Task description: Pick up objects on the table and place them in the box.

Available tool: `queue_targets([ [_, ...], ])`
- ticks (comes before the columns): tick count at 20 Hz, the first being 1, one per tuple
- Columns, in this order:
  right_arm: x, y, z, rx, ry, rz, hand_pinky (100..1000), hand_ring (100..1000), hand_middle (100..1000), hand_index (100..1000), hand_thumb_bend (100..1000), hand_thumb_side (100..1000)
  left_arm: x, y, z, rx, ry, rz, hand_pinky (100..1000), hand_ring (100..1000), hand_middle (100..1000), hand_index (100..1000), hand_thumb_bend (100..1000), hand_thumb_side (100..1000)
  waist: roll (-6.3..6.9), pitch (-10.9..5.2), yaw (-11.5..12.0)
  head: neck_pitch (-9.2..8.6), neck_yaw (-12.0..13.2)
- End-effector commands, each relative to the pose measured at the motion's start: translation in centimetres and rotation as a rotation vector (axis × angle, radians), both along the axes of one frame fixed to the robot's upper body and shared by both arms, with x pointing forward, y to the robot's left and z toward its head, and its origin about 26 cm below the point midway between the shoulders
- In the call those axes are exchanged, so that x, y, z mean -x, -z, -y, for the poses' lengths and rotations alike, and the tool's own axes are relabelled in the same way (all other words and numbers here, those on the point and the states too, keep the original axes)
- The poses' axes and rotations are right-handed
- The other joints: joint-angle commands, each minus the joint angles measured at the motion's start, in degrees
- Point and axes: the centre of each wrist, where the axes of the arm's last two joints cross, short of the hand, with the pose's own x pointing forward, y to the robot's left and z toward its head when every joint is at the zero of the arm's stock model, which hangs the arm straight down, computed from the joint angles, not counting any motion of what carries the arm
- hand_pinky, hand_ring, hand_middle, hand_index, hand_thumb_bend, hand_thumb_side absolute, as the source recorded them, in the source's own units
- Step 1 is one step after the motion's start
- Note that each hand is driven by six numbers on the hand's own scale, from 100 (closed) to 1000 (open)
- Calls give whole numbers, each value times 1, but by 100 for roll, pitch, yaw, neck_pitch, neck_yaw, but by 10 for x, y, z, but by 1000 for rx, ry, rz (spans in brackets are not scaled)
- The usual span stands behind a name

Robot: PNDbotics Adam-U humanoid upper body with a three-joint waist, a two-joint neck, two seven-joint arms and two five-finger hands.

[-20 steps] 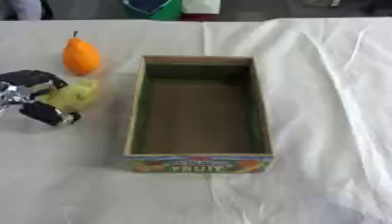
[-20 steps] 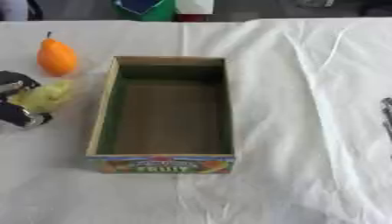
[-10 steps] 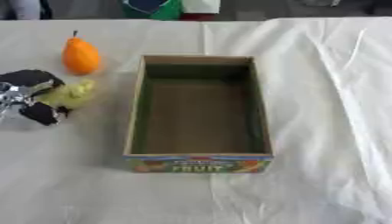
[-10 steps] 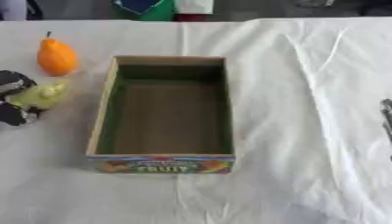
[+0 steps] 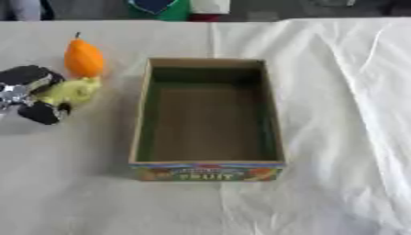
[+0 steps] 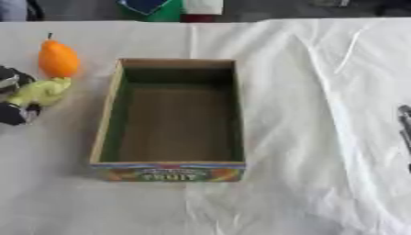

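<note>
Now, far left: left hand (image 5: 28,94) curled round yellow-green fruit (image 5: 70,91), drawn slightly leftward since a second ago, fruit seemingly gripped; orange pear (image 5: 83,58) just behind; box (image 5: 207,170) empty at centre; right hand (image 6: 404,124) still at far right, fingers unreadable

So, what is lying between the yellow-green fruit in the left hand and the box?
Only bare white cloth, in the left eye view, separates the yellow-green fruit, held by the left hand, from the box.
</note>
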Motion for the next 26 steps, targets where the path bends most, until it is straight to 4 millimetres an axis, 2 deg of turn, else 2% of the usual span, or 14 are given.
queue_targets([
  [1,4,-9,2,15,2,29,627,663,546,691,100,598,10,-30,-3,-7,-9,137,309,530,426,511,100,211,-4,-120,6,-29,-16],
  [7,4,-10,2,21,3,33,628,664,547,691,100,598,34,-67,20,-35,63,319,288,517,431,496,100,232,11,-144,18,-29,-45],
  [11,4,-11,3,25,3,34,628,664,547,691,100,597,56,-95,51,-46,166,425,292,514,426,495,100,232,24,-166,38,-8,-90],
  [14,4,-11,1,23,-6,34,628,664,547,691,100,597,65,-108,81,-31,263,469,321,509,426,495,100,245,19,-188,36,4,-86],
  [19,3,-13,0,25,-17,43,628,664,548,691,100,596,68,-113,125,-13,391,505,323,506,427,498,100,247,13,-212,4,8,-93],
  [26,3,-16,-3,31,-33,53,629,666,549,692,100,595,72,-100,178,-63,544,533,323,512,437,505,100,228,0,-213,-3,-59,11],
])
